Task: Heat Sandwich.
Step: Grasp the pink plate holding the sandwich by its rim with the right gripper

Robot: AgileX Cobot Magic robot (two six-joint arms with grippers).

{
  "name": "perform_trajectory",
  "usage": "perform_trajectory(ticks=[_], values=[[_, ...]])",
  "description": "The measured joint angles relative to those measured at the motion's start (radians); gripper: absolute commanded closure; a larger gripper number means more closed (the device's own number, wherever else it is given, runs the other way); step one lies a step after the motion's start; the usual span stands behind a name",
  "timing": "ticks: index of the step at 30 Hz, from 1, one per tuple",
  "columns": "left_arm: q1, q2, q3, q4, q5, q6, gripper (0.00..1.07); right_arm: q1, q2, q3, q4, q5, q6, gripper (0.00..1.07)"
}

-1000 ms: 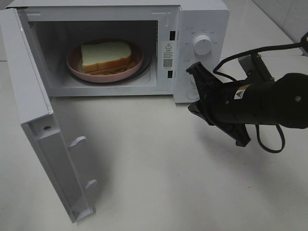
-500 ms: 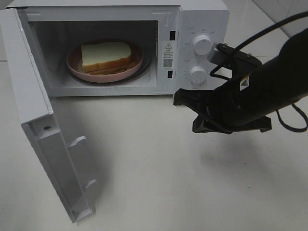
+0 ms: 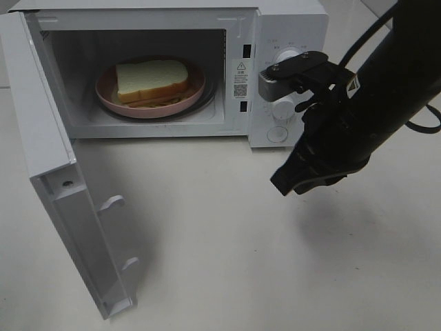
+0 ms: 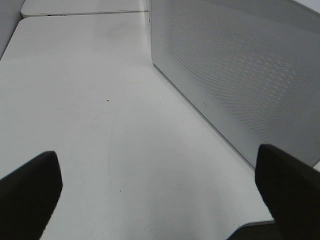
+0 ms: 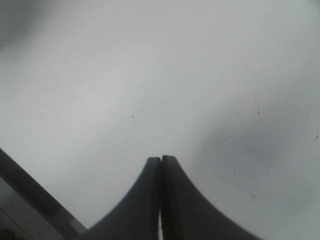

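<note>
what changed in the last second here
The black right gripper, shut and empty, swung from facing the control panel of the white microwave to pointing down at the white table, with its arm now in front of the knobs. Nothing was gripped or let go. The white-bread sandwich on its round pink plate inside and the open door are unchanged.

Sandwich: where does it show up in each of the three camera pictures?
Exterior high: the sandwich lies on the pink plate inside the open microwave, upper left.
Left wrist: not in it.
Right wrist: not in it.
Shared landmark: the white table, seen in all three.
</note>
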Motion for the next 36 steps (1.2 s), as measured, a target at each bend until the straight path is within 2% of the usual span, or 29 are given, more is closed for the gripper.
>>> perform_trajectory(ticks=[6, 8, 15, 20, 32, 36], values=[[0.0, 0.0, 0.0, 0.0, 0.0, 0.0, 0.09, 0.0, 0.0, -0.039, -0.028, 0.092, -0.311, 1.07], [0.0, 0.0, 0.0, 0.0, 0.0, 0.0, 0.09, 0.0, 0.0, -0.042, -0.029, 0.099, -0.365, 1.07], [0.0, 0.0, 0.0, 0.0, 0.0, 0.0, 0.09, 0.0, 0.0, -0.043, -0.035, 0.109, -0.845, 1.07], [0.0, 0.0, 0.0, 0.0, 0.0, 0.0, 0.09, 0.0, 0.0, -0.043, -0.043, 0.109, -1.073, 1.05], [0.0, 0.0, 0.0, 0.0, 0.0, 0.0, 0.09, 0.0, 0.0, -0.044, -0.132, 0.099, -1.182, 0.98], [0.0, 0.0, 0.0, 0.0, 0.0, 0.0, 0.09, 0.0, 0.0, -0.044, -0.147, 0.088, -1.188, 0.89]])
